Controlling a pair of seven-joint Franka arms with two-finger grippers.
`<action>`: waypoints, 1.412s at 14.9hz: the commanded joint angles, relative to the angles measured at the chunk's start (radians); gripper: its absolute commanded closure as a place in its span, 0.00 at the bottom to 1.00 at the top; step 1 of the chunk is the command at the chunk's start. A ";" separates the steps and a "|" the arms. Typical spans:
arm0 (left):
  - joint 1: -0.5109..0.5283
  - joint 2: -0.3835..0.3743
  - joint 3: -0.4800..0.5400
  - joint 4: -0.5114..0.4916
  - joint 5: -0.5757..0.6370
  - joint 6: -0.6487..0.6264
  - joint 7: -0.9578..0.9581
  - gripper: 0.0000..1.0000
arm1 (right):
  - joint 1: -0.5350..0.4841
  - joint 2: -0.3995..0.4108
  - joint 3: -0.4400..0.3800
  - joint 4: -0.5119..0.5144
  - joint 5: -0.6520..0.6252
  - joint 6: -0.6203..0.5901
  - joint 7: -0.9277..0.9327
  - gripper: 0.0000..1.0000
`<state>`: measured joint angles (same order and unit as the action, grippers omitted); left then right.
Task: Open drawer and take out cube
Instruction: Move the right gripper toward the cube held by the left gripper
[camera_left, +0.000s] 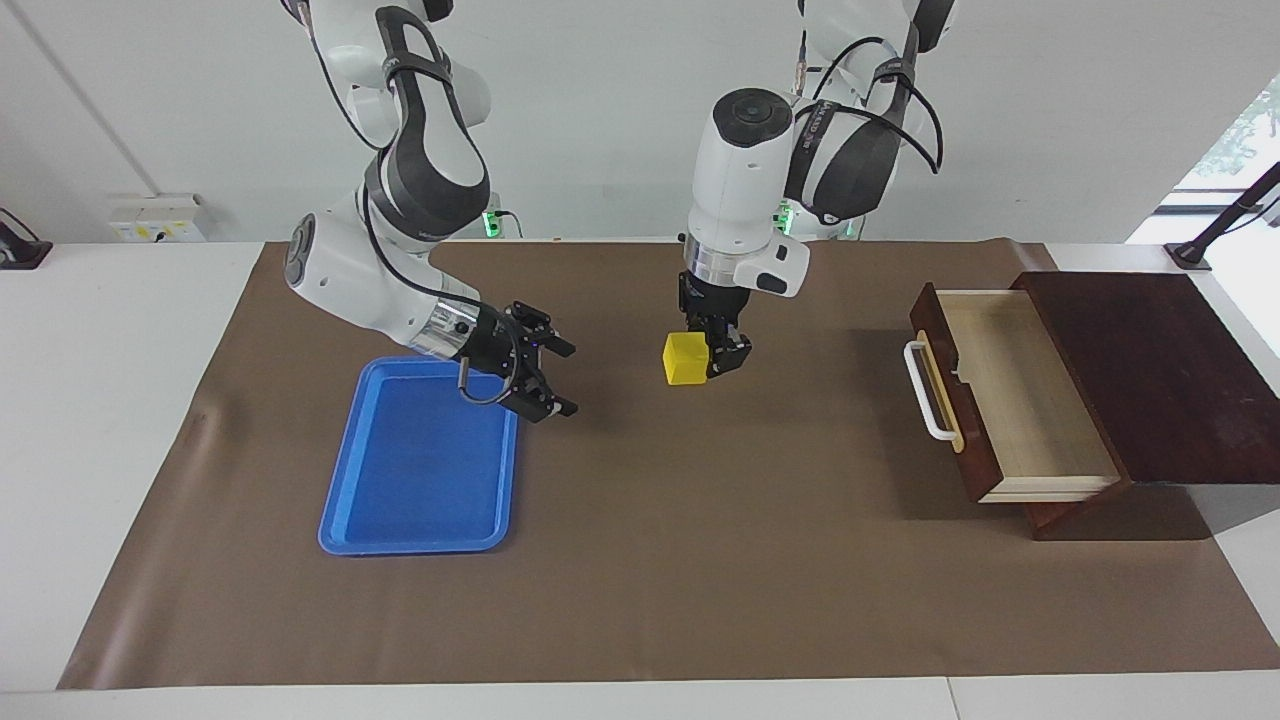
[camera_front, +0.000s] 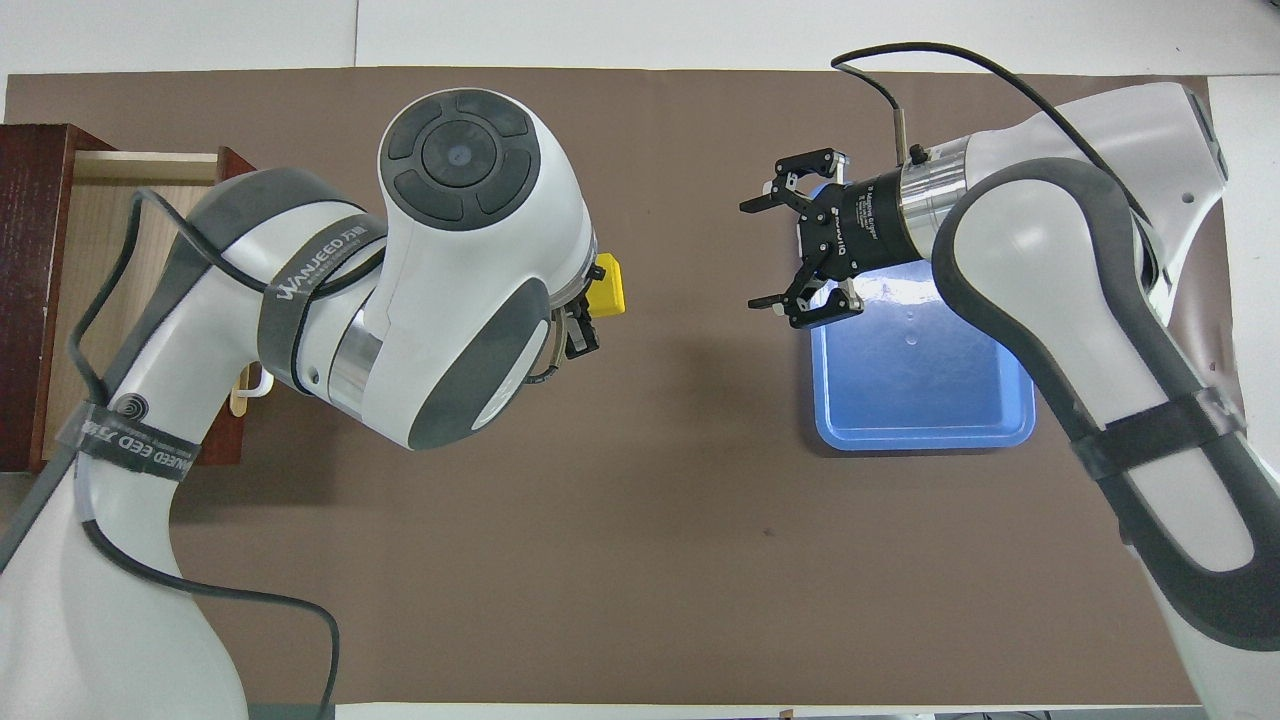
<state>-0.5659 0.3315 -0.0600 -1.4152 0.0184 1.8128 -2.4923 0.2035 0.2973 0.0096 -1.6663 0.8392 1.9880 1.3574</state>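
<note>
Cube (camera_left: 685, 359): small bright-yellow block, clamped in the left gripper (camera_left: 712, 357) and held up over the middle of the bench (camera_left: 700, 560), between the blue tray (camera_left: 420, 535) and the drawer (camera_left: 1010, 400).
Drawer: pulled out of its dark wooden cabinet (camera_left: 1150, 370) toward the middle of the bench; its pale interior is bare, white bar handle (camera_left: 925, 392) facing the bench's middle.
Left gripper: points straight down, jaws closed on one side portion of the cube, most of which juts out beside them.
Right gripper (camera_left: 540, 375): hangs over the tray's edge, jaws spread wide and holding nothing, aimed toward the cube.
Handling, as a judgement: the cube looks rigid, light and smooth-faced, so it could slip or twist in an off-centre pinch.
Where to grip: two opposite flat faces, squarely across the middle; the exposed yellow half is free to take.
Stage: the cube is out of the drawer; setting it down probably remains.
</note>
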 joint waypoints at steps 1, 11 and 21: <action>-0.008 0.015 0.011 0.024 -0.008 0.006 -0.011 1.00 | -0.001 0.095 0.007 0.121 0.009 -0.028 -0.026 0.00; -0.003 0.014 0.011 0.013 -0.008 0.020 -0.013 1.00 | 0.105 0.151 0.006 0.174 -0.073 -0.027 0.014 0.00; 0.000 0.014 0.011 0.010 -0.003 0.034 -0.033 1.00 | 0.137 0.149 0.007 0.201 -0.184 -0.143 0.012 0.00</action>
<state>-0.5653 0.3383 -0.0541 -1.4152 0.0184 1.8330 -2.5067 0.3377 0.4369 0.0170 -1.5002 0.6768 1.8752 1.3603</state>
